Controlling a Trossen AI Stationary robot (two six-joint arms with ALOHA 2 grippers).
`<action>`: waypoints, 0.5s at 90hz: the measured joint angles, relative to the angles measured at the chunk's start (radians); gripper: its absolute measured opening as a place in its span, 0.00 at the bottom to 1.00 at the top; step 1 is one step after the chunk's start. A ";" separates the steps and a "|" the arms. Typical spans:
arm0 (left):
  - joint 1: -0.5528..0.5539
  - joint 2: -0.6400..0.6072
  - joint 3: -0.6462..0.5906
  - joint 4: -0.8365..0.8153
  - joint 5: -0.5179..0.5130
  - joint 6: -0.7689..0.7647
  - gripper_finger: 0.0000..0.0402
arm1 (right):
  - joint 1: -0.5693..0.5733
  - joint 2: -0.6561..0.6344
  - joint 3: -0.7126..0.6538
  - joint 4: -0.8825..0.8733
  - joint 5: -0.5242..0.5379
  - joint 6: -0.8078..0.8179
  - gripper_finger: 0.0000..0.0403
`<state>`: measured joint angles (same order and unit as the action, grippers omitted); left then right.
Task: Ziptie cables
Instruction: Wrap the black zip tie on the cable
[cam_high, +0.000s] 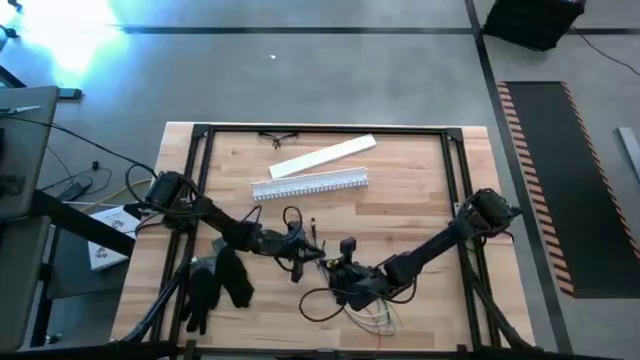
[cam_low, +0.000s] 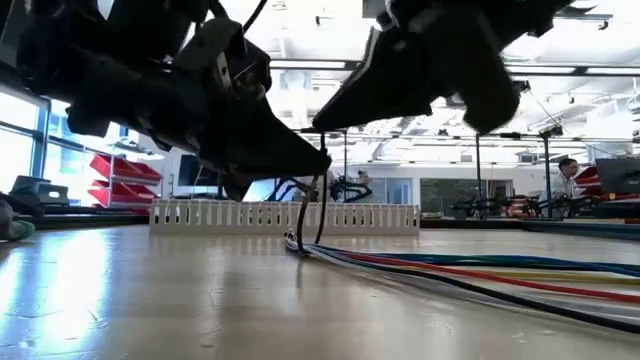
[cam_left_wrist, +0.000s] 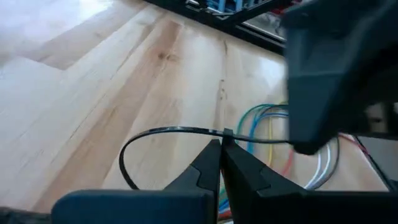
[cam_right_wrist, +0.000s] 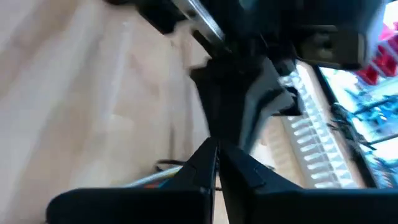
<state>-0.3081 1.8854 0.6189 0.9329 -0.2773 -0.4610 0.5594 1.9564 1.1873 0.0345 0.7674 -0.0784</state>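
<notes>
A bundle of thin coloured cables (cam_high: 375, 315) lies on the wooden table near its front edge and runs along the top (cam_low: 480, 270). A thin black zip tie (cam_left_wrist: 155, 130) curves in a loop above the wood, and two of its strands hang down to the cables (cam_low: 320, 210). My left gripper (cam_high: 305, 245) is shut on the tie. My right gripper (cam_high: 345, 268) stands tip to tip with it, its fingers shut (cam_right_wrist: 216, 152). The tie's far end runs behind the right gripper. My left gripper pinches the zip tie just beside its small square head (cam_left_wrist: 228, 133) between its two fingertips. The fingers lie across the strip. The loop stands out to one side of them, clear of the wood. My right gripper: the strip passes behind its body (cam_left_wrist: 292, 142), and I cannot tell whether its fingers touch it.
A long white slotted channel (cam_high: 310, 185) and a flat white strip (cam_high: 322, 157) lie at the far middle of the table. Black gloves (cam_high: 215, 280) lie at the front left, a pair of glasses (cam_high: 277, 138) at the far edge. A black frame (cam_high: 455, 190) borders the table.
</notes>
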 joint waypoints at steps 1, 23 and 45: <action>0.001 0.000 0.000 -0.003 -0.003 0.000 0.00 | 0.002 0.000 0.004 0.000 0.000 0.000 0.00; 0.000 0.000 0.000 -0.013 -0.021 0.003 0.00 | 0.020 -0.002 0.096 -0.149 0.028 0.006 0.00; -0.008 0.000 0.000 -0.012 -0.022 0.006 0.00 | 0.016 -0.001 0.106 -0.250 0.016 0.036 0.11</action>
<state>-0.3161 1.8858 0.6186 0.9207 -0.2989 -0.4549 0.5754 1.9551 1.2930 -0.2153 0.7831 -0.0420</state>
